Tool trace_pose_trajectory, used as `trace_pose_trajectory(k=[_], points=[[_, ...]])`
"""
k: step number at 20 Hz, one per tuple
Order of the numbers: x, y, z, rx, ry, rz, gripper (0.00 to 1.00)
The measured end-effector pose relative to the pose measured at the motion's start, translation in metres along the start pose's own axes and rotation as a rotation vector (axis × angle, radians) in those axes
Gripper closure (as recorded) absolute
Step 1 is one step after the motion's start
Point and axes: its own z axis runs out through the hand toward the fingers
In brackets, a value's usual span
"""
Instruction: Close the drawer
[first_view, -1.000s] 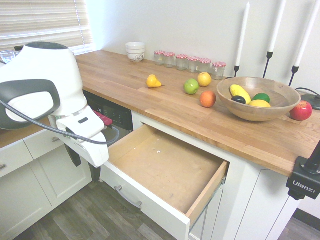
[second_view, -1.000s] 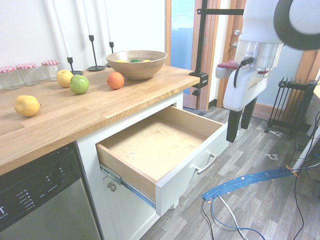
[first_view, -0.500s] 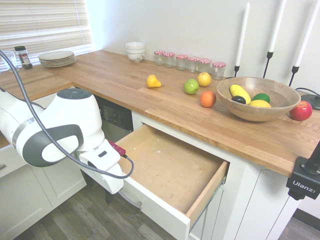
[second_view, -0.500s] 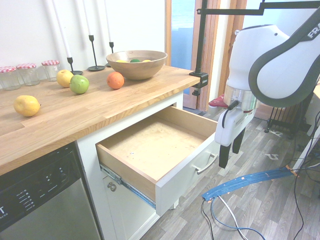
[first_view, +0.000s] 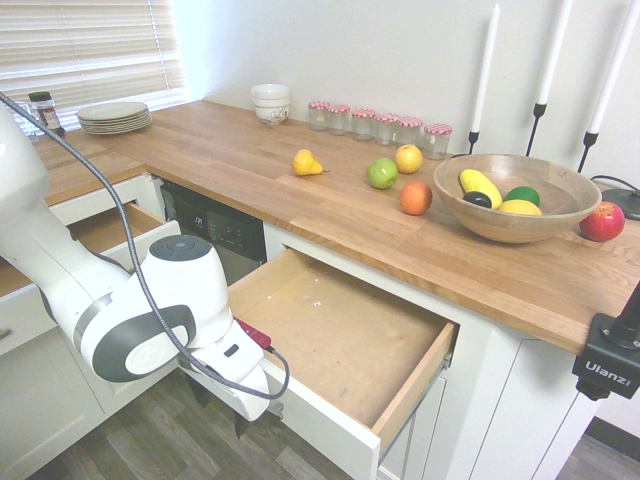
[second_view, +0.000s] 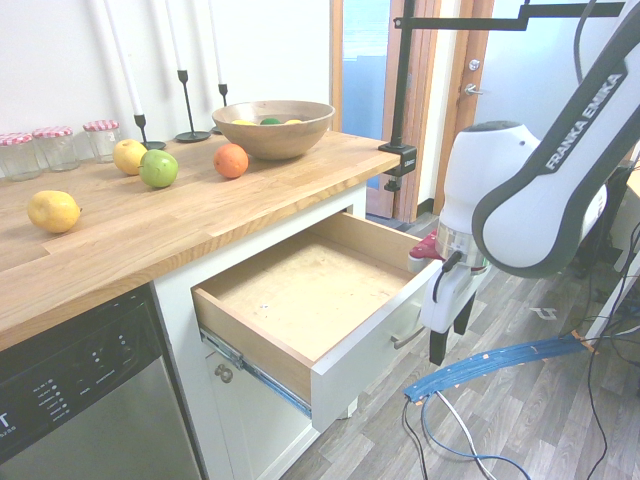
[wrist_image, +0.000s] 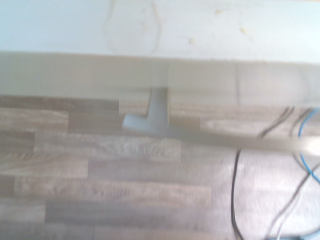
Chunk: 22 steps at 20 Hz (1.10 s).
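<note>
The drawer (first_view: 340, 330) stands pulled far out under the wooden counter, its plywood bottom (second_view: 300, 290) bare. Its white front panel (second_view: 365, 355) faces the floor side, and the curved silver handle (second_view: 405, 338) shows just left of the gripper. My gripper (second_view: 450, 335) hangs fingers-down in front of the panel at handle height, open, holding nothing. In the first exterior view the wrist (first_view: 235, 365) covers the panel's left part and the handle. Close up, the wrist view shows the handle (wrist_image: 200, 135) below the white panel (wrist_image: 160, 25), blurred.
On the counter (first_view: 250, 160) lie loose fruit, a wooden fruit bowl (first_view: 515, 200), jars, white bowls and candle holders. A dishwasher (first_view: 225, 225) sits left of the drawer. A narrower drawer (first_view: 105, 228) is also open. Blue and dark cables (second_view: 480, 365) lie on the floor.
The arm has come down from above the drawer's rim to handle height in front of the front panel. The gripper stayed open; the drawer has not moved.
</note>
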Motion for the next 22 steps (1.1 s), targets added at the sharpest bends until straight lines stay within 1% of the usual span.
trace_pose_trajectory(k=[3, 8, 9, 22], points=[[0.006, 0.0, 0.014, 0.015, 0.007, 0.001, 0.0], [0.013, -0.001, 0.021, 0.025, 0.007, 0.0, 0.0], [0.013, -0.002, 0.021, 0.026, 0.007, -0.003, 1.0], [0.013, -0.005, 0.024, 0.029, 0.007, -0.009, 1.0]])
